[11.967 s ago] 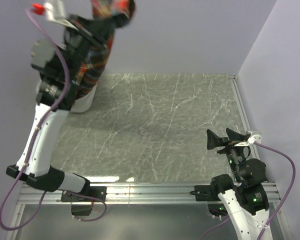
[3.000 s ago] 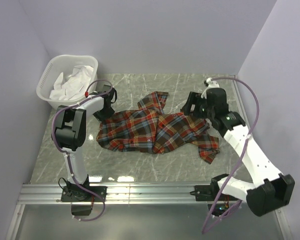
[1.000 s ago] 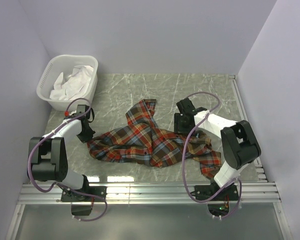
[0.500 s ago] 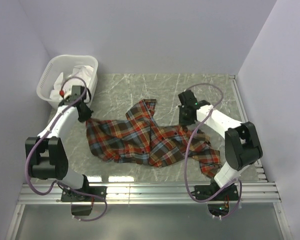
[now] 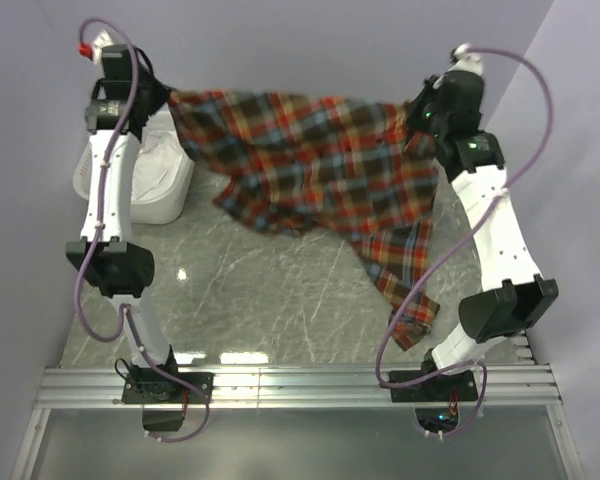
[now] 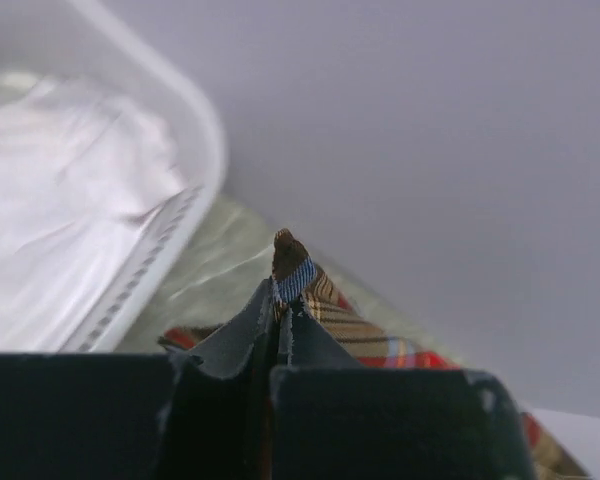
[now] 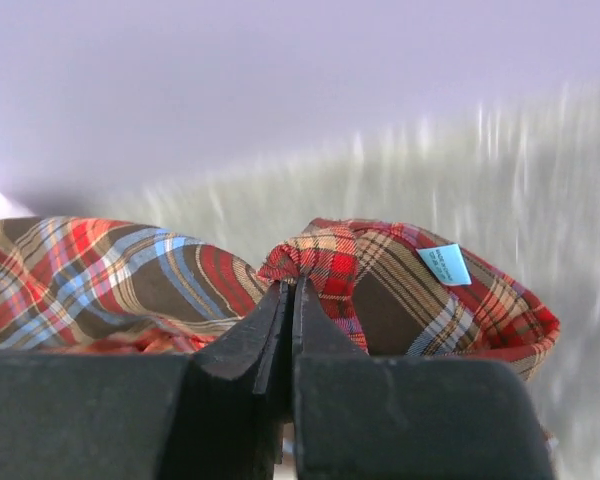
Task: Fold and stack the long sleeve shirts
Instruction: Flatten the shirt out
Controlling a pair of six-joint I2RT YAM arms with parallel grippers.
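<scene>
A plaid long sleeve shirt (image 5: 320, 160) in red, orange, blue and brown hangs stretched in the air between both raised arms. My left gripper (image 5: 163, 97) is shut on its upper left corner, where a fabric tip (image 6: 292, 268) pokes out between the fingers. On the other side my right gripper (image 5: 417, 113) is shut on a bunched fold (image 7: 315, 262) of the shirt. One sleeve (image 5: 405, 280) dangles down toward the table at the right. A small blue label (image 7: 444, 265) shows on the cloth near the right grip.
A white laundry basket (image 5: 155, 190) holding white cloth (image 6: 60, 190) stands at the back left, partly behind the left arm. The grey marble table (image 5: 270, 300) lies below the shirt. Purple walls close in the back and both sides.
Both arms have lifted the shirt off the table and spread it high in the air. The right gripper has shut on the cloth; earlier the shirt lay crumpled on the table.
</scene>
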